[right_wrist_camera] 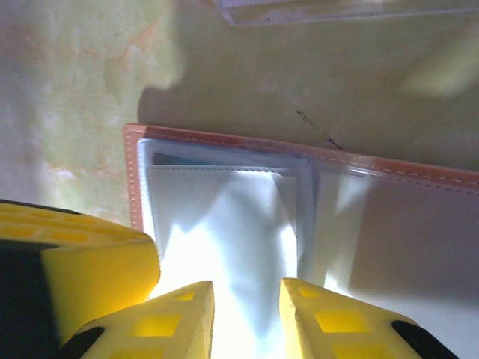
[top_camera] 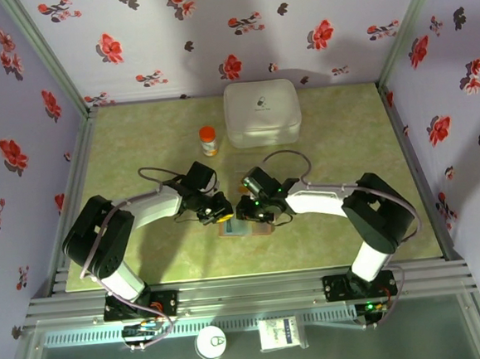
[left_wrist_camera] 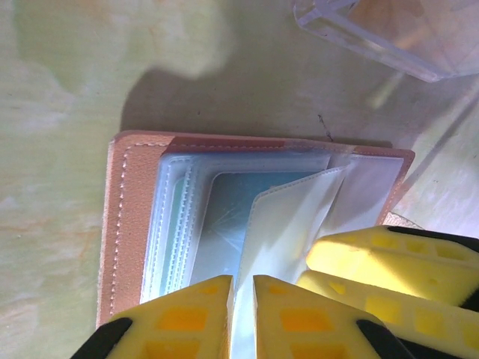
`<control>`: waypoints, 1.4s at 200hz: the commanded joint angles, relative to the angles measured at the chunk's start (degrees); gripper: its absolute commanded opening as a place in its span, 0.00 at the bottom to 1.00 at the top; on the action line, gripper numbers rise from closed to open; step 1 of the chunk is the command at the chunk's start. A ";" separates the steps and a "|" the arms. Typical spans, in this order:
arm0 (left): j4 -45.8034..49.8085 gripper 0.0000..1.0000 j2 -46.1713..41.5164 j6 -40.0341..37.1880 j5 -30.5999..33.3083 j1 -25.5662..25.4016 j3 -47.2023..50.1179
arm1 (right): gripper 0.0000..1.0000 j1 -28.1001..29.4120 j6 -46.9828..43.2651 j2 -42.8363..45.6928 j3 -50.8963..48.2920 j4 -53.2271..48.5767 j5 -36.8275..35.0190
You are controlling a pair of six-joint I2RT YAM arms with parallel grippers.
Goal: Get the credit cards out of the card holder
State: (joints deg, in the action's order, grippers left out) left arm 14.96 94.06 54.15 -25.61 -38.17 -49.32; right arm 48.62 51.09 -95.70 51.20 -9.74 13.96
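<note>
Top external view: the left gripper (top_camera: 223, 218), nearly closed, pinches a clear sleeve (left_wrist_camera: 288, 224) of the open card holder (top_camera: 257, 230) lying mid-desk (top_camera: 146, 253). A teal credit card (left_wrist_camera: 223, 213) sits inside its sleeves. The right gripper (top_camera: 248, 213) stands at the holder's right, jaws apart.

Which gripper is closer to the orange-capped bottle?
Left. The left gripper is on the near side of the orange-capped bottle; the right gripper is there too, farther right.

Left fingers (left_wrist_camera: 187, 318) nearly together; right fingers (right_wrist_camera: 172, 325) parted, tips down.
</note>
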 commanded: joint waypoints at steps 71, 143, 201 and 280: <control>2.25 0.15 -1.83 0.60 -0.81 -1.73 -3.21 | 0.29 -2.02 0.51 5.52 -2.88 0.71 -0.77; 4.40 0.16 -1.81 0.57 -0.72 -3.44 -6.83 | 0.29 -5.45 -1.58 11.37 -4.79 -2.99 -2.80; 5.90 0.18 2.94 0.14 -0.95 -6.27 -12.28 | 0.29 -7.70 -3.62 18.96 -6.75 -9.11 -6.10; 8.64 0.18 8.33 -1.20 1.10 -8.69 -18.54 | 0.31 -8.89 -2.72 25.13 -11.18 -11.27 -5.16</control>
State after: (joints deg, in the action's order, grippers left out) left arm 19.57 103.24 54.08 -26.09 -46.78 -65.91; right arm 40.10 48.40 -71.33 41.34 -19.88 8.73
